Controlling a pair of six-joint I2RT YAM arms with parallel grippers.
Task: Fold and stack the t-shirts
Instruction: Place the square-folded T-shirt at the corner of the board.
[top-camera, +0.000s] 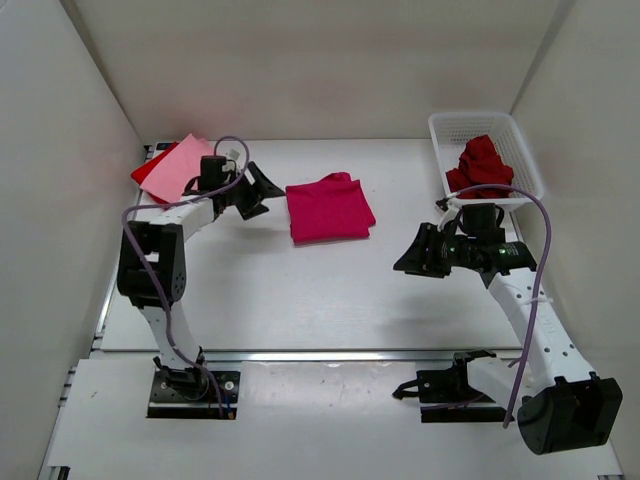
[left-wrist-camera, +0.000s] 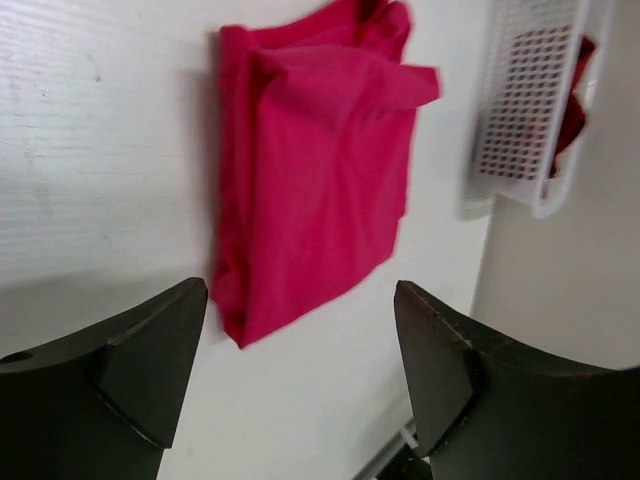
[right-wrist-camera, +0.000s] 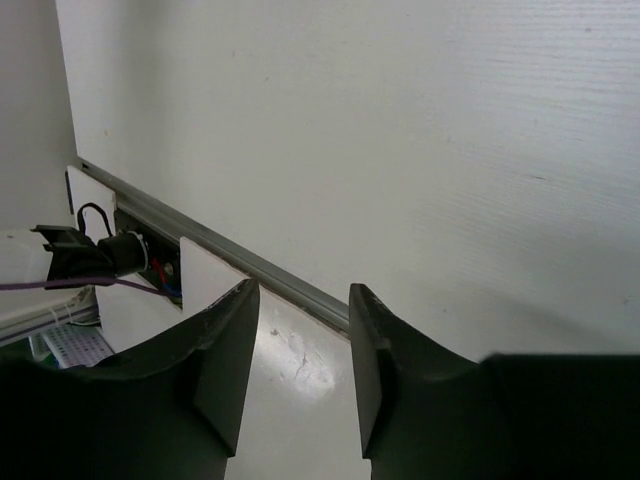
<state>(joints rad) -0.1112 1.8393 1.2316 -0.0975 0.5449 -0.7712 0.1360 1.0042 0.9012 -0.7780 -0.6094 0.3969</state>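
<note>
Two stacked t-shirts (top-camera: 185, 165) | magenta t-shirt (top-camera: 330, 208) folded | left fingers (left-wrist-camera: 150, 360) spread, right fingers (right-wrist-camera: 225, 360) parted, both empty | next, likely: carry magenta t-shirt to stack

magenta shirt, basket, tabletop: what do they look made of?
Magenta shirt: soft matte cloth, probably a cotton-like knit; it creases and folds limply. Basket: white plastic by the look, a rigid moulded lattice of even holes. Table: hard white board, matte, with a faint linear grain; painted wood or laminate, cannot tell which.

Magenta t-shirt (top-camera: 330, 208) is matt cloth, basket (top-camera: 470, 117) plastic.
</note>
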